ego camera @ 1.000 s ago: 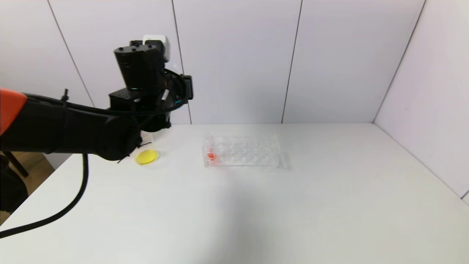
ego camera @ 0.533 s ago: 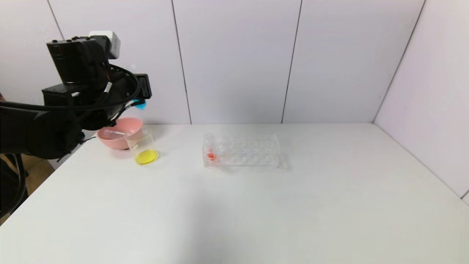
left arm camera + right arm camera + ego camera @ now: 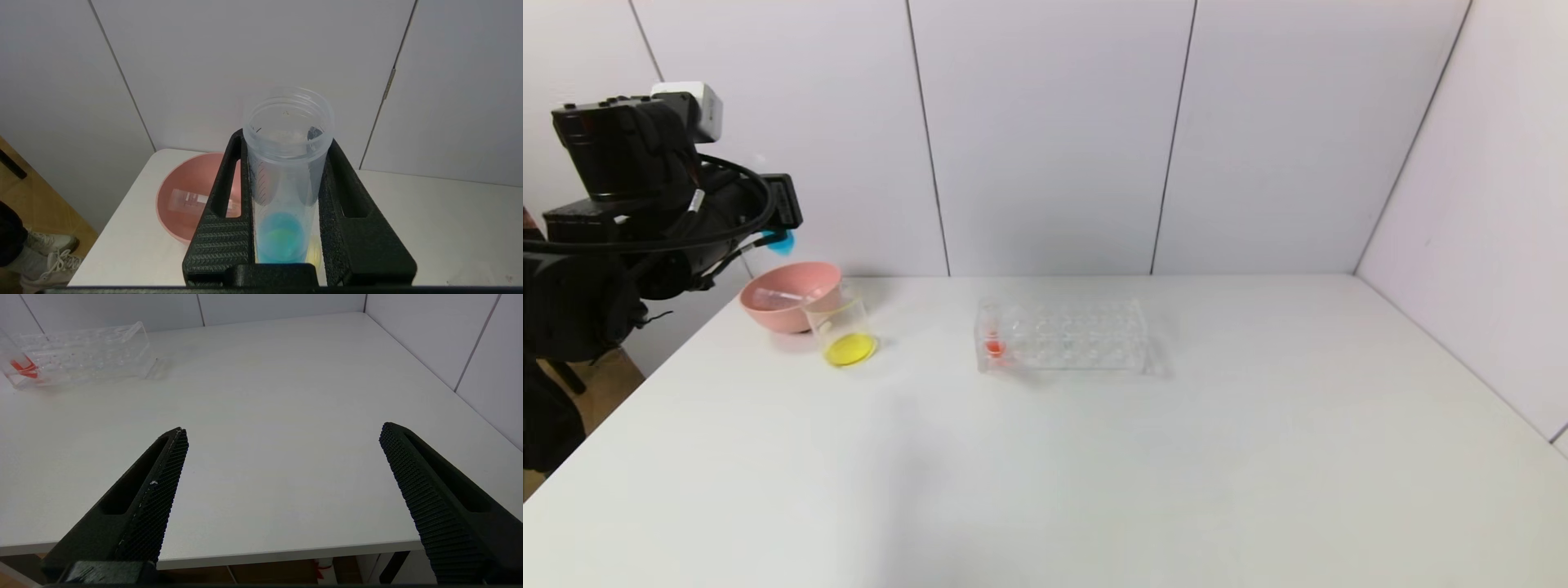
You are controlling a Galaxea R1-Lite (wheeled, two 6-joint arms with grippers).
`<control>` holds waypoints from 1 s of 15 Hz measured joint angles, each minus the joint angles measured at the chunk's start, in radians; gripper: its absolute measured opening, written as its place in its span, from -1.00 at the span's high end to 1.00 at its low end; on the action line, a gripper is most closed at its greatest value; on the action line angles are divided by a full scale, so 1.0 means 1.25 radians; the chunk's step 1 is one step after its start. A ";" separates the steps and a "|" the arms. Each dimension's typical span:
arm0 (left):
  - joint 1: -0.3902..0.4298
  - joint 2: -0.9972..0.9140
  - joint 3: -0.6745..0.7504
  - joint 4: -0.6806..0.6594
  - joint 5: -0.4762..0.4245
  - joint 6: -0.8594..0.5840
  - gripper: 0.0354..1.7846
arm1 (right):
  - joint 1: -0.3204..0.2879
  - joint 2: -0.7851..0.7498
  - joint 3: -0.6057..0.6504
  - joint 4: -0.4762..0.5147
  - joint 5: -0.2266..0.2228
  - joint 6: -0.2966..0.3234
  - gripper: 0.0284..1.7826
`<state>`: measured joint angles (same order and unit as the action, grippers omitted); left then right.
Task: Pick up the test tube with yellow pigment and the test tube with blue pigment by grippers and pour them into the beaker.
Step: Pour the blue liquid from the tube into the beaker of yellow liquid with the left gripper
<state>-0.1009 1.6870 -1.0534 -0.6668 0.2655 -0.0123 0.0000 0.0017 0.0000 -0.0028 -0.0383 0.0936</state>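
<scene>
Yellow already sits in the beaker [image 3: 843, 331], so 1 pour looks done. The left claw [image 3: 286, 212] is clamped on the blue tube [image 3: 286, 179], raised high to the left of the beaker; blue is unpoured. The right claw [image 3: 282, 490] idles with jaws wide apart.

My left arm is raised at the far left of the head view, its wrist lifted high, with a small white-grey box on top and black cables looping round it. My left end effector [image 3: 286, 196] is clamped on the test tube with blue pigment [image 3: 286, 175]; both textured fingers [image 3: 222, 228] press flat against the tube's sides. The tube's blue end shows just beside the wrist in the head view. My right end effector [image 3: 282, 465] hangs low near the counter [image 3: 286, 396] edge, its two ribbed fingers [image 3: 157, 498] spread wide apart, gripping nothing
</scene>
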 joint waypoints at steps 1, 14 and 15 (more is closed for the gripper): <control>0.017 -0.006 0.009 0.002 -0.011 -0.004 0.52 | 0.000 0.000 0.000 0.000 0.000 0.000 -0.92; 0.359 0.027 0.031 -0.004 -0.436 -0.003 0.52 | 0.000 0.000 0.000 0.000 0.000 0.000 -0.92; 0.362 0.031 0.022 0.000 -0.447 -0.002 0.52 | 0.000 0.000 0.000 0.000 0.000 0.000 -0.92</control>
<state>0.3517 1.7262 -1.0260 -0.6672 -0.2938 -0.0149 0.0004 0.0017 0.0000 -0.0028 -0.0383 0.0938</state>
